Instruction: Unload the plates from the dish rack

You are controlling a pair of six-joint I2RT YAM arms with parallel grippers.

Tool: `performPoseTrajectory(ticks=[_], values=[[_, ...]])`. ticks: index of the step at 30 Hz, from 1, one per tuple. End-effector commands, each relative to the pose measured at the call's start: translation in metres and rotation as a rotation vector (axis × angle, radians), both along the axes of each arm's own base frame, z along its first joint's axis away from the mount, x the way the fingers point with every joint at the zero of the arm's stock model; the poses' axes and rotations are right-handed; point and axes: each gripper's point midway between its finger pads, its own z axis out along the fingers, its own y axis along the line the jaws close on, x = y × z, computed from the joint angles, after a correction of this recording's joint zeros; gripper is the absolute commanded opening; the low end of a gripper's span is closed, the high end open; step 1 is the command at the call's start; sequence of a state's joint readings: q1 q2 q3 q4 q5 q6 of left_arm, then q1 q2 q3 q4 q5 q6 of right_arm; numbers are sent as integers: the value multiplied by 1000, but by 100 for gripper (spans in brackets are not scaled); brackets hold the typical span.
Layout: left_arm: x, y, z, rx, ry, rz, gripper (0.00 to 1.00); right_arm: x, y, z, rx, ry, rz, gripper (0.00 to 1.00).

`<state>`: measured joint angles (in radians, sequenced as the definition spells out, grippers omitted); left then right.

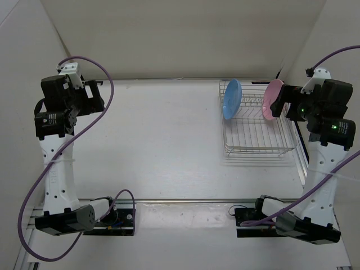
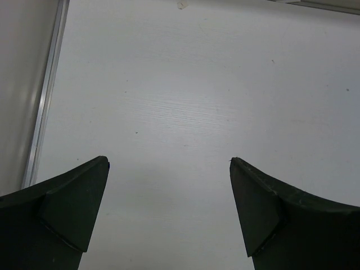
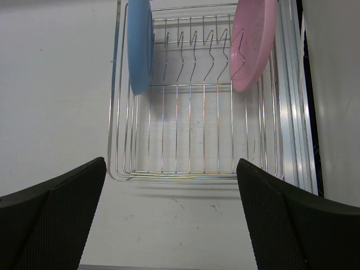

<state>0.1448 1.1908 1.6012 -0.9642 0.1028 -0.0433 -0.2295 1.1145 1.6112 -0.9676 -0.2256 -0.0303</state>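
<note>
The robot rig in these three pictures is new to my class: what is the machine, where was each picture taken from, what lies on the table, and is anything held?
The machine is a left arm and a right arm, bolted at the near edge of the table. The wide picture comes from a fixed camera above and behind them. The other two come from wrist cameras; the dark shapes at the bottom are each gripper's own fingers. The left gripper looks at the table. The right gripper faces a wire dish rack with a blue plate and a pink plate standing on edge in it. Both grippers are open; nothing is held.
</note>
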Motion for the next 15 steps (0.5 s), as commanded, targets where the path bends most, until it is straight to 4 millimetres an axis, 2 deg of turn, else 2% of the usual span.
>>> performPoseTrajectory(ticks=[1, 6, 13, 15], values=[[-1, -4, 6, -8, -26, -21, 100, 3, -2, 5, 2, -21, -17, 100], [-1, -7, 7, -18, -27, -38, 100, 3, -1, 5, -14, -24, 2, 100], [1, -9, 0, -25, -10, -46, 100, 5, 2, -12, -54, 0, 48, 100], [1, -9, 0, -25, -10, -46, 100, 14, -13, -22, -146, 9, -16, 100]])
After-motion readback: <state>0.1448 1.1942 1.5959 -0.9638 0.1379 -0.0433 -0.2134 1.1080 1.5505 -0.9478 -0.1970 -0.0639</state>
